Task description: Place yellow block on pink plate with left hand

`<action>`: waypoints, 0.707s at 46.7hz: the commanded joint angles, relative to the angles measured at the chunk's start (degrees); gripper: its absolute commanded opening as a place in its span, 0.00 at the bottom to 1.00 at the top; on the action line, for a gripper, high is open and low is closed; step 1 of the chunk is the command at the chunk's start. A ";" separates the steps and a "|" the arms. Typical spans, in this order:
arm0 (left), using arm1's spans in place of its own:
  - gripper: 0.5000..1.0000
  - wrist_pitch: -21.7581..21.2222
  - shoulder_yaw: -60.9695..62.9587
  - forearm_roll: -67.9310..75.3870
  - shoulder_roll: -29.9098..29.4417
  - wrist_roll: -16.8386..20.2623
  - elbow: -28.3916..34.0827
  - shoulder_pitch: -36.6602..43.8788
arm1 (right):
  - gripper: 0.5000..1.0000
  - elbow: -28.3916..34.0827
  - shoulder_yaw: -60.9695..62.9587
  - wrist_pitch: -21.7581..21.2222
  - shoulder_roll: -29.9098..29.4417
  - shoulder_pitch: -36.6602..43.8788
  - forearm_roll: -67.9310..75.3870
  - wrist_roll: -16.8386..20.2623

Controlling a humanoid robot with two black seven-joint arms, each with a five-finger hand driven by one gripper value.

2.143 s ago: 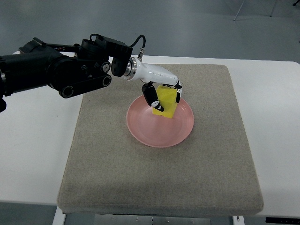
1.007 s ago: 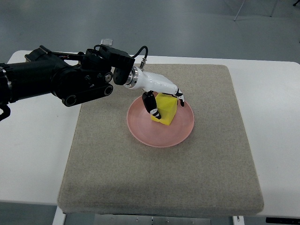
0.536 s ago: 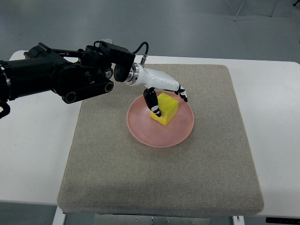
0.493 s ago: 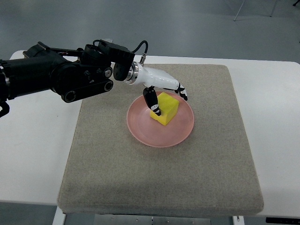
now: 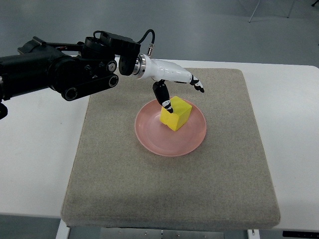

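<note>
Block on plate — the placing looks done.
Measured from the pink plate [image 5: 149,135]: nearer the camera lies open grey mat [image 5: 169,199], with free room toward both side edges; the yellow block [image 5: 176,113] sits inside the plate's far half; just beyond it the left hand [image 5: 177,82] hovers, fingers spread and holding nothing, thumb tip at the block's left side — only withdrawal seems left.
</note>
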State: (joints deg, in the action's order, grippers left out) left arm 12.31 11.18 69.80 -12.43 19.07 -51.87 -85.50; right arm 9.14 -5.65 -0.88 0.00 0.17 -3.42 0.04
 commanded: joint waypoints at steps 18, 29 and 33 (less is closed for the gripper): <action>0.87 -0.53 -2.21 -0.28 -3.75 0.01 2.03 0.33 | 0.85 0.00 0.02 0.00 0.00 0.00 0.00 0.05; 0.87 -1.50 -2.92 -2.04 -3.66 0.01 12.40 1.56 | 0.85 0.00 0.02 0.00 0.00 0.00 0.00 0.05; 0.87 -3.17 -3.71 -3.62 -3.48 0.01 15.65 2.97 | 0.85 0.00 0.02 0.00 0.00 0.00 0.00 -0.04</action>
State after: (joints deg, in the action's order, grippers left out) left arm 10.42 8.00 67.42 -16.08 19.07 -38.57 -83.47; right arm 9.14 -5.64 -0.88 0.00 0.19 -3.42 0.06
